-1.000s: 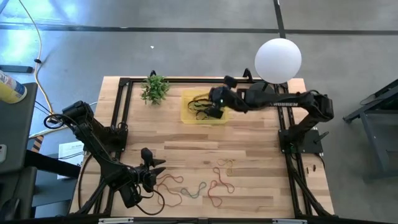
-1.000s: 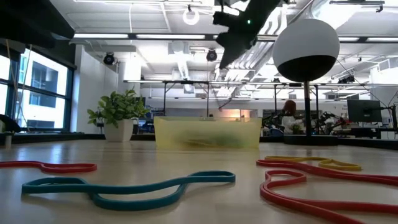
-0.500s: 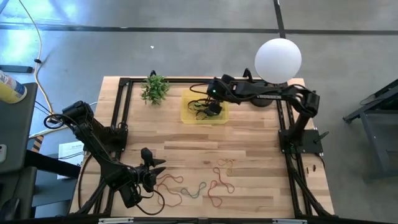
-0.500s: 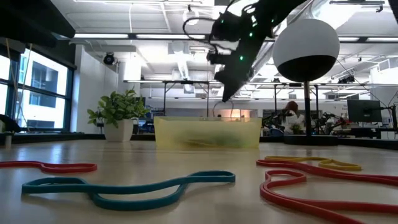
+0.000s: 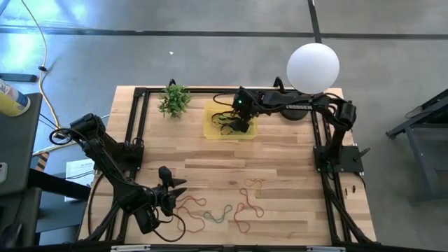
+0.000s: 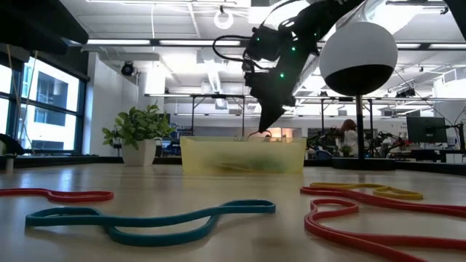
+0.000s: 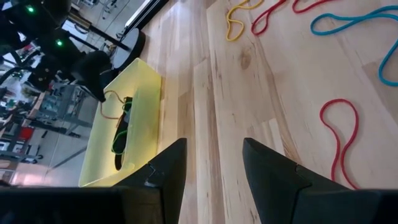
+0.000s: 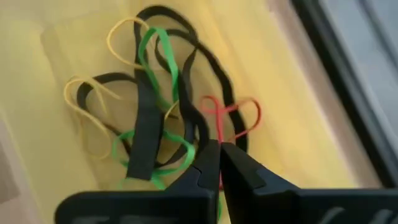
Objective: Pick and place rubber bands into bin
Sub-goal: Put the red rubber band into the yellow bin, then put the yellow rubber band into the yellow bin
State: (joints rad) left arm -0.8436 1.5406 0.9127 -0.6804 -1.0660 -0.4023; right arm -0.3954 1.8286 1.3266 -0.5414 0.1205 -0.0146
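The right gripper (image 5: 236, 124) hung over the bin (image 5: 210, 130) at upper centre of the high view, pinched on a red band (image 8: 233, 118) above a heap of bands (image 8: 149, 130). The left gripper (image 5: 180, 186) waited lower left, partly open and empty, beside loose bands (image 5: 231, 210) on the desk (image 5: 280, 161).
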